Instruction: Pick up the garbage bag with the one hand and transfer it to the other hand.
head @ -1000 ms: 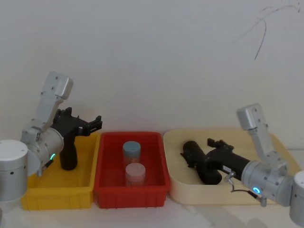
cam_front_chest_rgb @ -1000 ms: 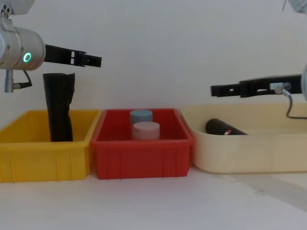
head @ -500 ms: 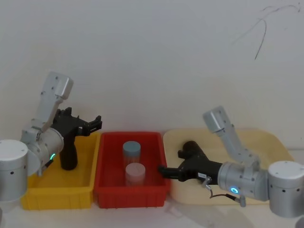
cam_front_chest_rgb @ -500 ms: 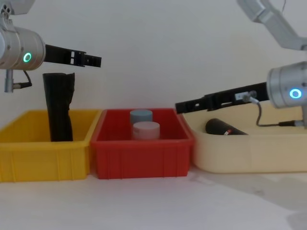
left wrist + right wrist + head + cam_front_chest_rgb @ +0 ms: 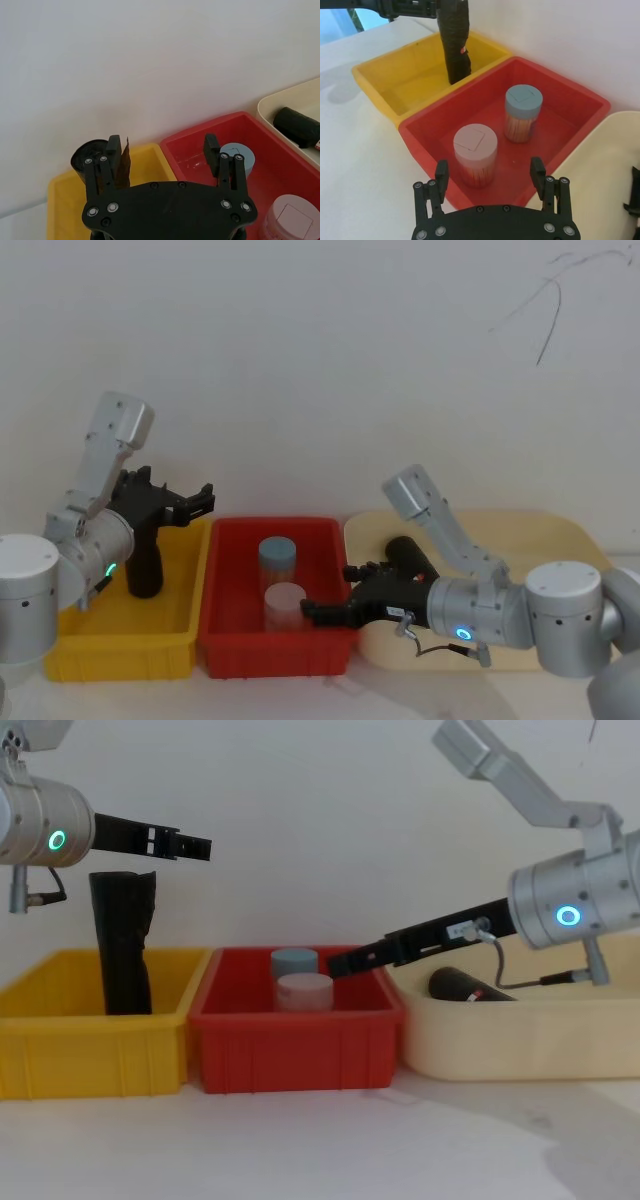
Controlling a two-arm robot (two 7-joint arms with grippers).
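The garbage bag (image 5: 405,552) is a black roll lying on its side in the cream tray (image 5: 520,530); it also shows low in the chest view (image 5: 465,987) and far off in the left wrist view (image 5: 297,125). My right gripper (image 5: 328,595), on the blue-ringed arm, hangs open and empty over the red bin (image 5: 225,580), left of the bag and apart from it (image 5: 335,963) (image 5: 489,170). The left gripper (image 5: 182,492), on the green-ringed arm, stands open and empty above the yellow bin (image 5: 120,650), far from the bag (image 5: 195,846) (image 5: 162,145).
A taller black roll (image 5: 122,945) with a ragged top stands upright in the yellow bin, just under the left gripper. In the red bin stand a blue-lidded jar (image 5: 277,552) and a pink-lidded jar (image 5: 284,602), just left of the right gripper's fingers.
My right arm has swung left, from above the bag in the cream tray, across the tray's rim, to over the red bin. The left arm and the bag have not moved.
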